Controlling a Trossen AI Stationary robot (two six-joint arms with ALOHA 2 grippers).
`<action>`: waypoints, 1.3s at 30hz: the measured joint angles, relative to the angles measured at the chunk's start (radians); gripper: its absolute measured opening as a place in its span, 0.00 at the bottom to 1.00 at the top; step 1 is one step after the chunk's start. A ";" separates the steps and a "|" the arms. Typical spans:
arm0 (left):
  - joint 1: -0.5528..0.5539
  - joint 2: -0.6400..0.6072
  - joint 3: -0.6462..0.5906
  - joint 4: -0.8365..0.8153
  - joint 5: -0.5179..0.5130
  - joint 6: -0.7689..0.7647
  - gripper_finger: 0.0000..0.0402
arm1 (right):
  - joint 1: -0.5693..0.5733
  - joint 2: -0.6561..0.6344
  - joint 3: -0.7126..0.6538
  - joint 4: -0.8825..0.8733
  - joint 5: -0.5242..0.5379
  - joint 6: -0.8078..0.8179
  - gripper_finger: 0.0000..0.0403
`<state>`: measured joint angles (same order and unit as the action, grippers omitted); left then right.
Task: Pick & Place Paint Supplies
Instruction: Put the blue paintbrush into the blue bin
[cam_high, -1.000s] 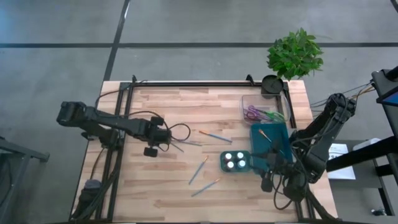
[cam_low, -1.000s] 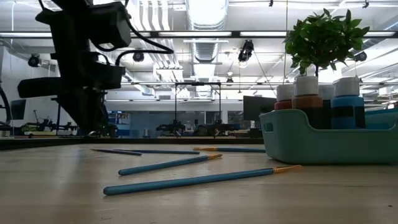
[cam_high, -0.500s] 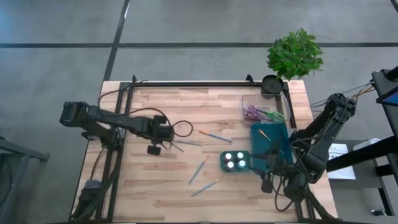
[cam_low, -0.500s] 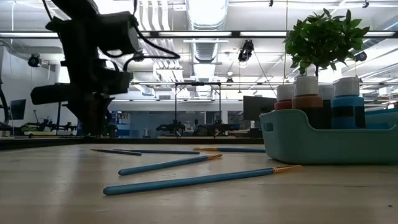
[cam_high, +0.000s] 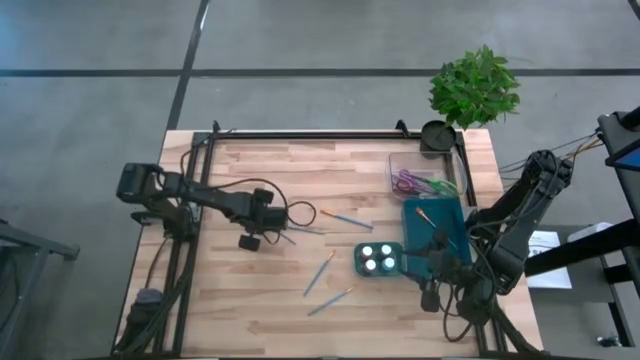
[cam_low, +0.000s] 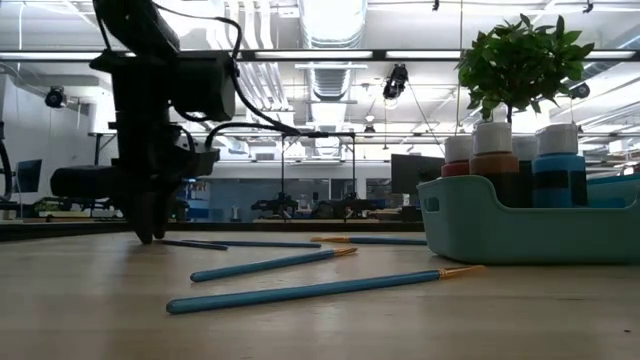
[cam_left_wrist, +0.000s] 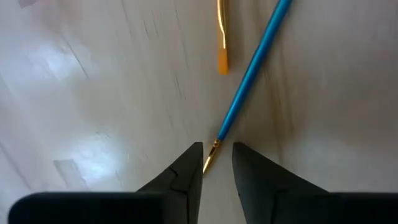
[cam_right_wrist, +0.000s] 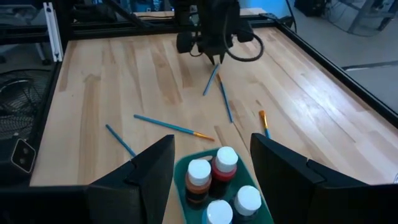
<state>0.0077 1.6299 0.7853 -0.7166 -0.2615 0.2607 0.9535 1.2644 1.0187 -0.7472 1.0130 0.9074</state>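
As the table is read from above: twelve o'clock is set at the far edge, by the plant (cam_high: 475, 85).
Left gripper (cam_left_wrist: 217, 149): lowered onto the wood at about 9 o'clock from the table's middle. Its fingers (cam_left_wrist: 186, 171) are held a narrow gap apart.
Brush at the left gripper: the gold end of a blue-handled paintbrush (cam_left_wrist: 252, 68) is seen between the two fingertips, close to one finger. A firm pinch cannot be told; the brush lies flat on the boards.
Neighbouring brush: an orange tip (cam_left_wrist: 222, 59) is seen just beside the blue handle, not touching it.
Loose brushes: one (cam_high: 345, 217) is laid at 12 o'clock from the middle, and two more (cam_high: 320, 272) (cam_high: 330, 301) at 6 o'clock, well apart from the left gripper.
Paint tray (cam_high: 378, 260): a small teal tray of white-capped paint bottles (cam_right_wrist: 224, 158) is set at 4 o'clock from the middle.
Teal bin (cam_high: 448, 240): placed at 3 o'clock, just beside the tray, with one brush (cam_high: 425, 215) inside.
Right gripper (cam_right_wrist: 211, 140): held above the paint tray with its fingers half open. Nothing is gripped.
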 joint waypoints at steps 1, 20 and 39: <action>0.010 0.000 0.003 0.000 0.017 0.009 0.24 | 0.000 0.000 0.000 0.000 0.000 -0.001 0.52; 0.180 0.002 0.011 0.000 0.333 0.001 0.22 | 0.000 0.000 0.000 0.003 -0.018 -0.016 0.52; 0.119 -0.008 0.045 -0.010 0.387 -0.091 0.00 | 0.005 0.000 0.000 0.033 -0.019 -0.037 0.52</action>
<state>0.1267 1.6221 0.8308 -0.7262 0.1258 0.1698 0.9581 1.2644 1.0187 -0.7140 0.9943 0.8705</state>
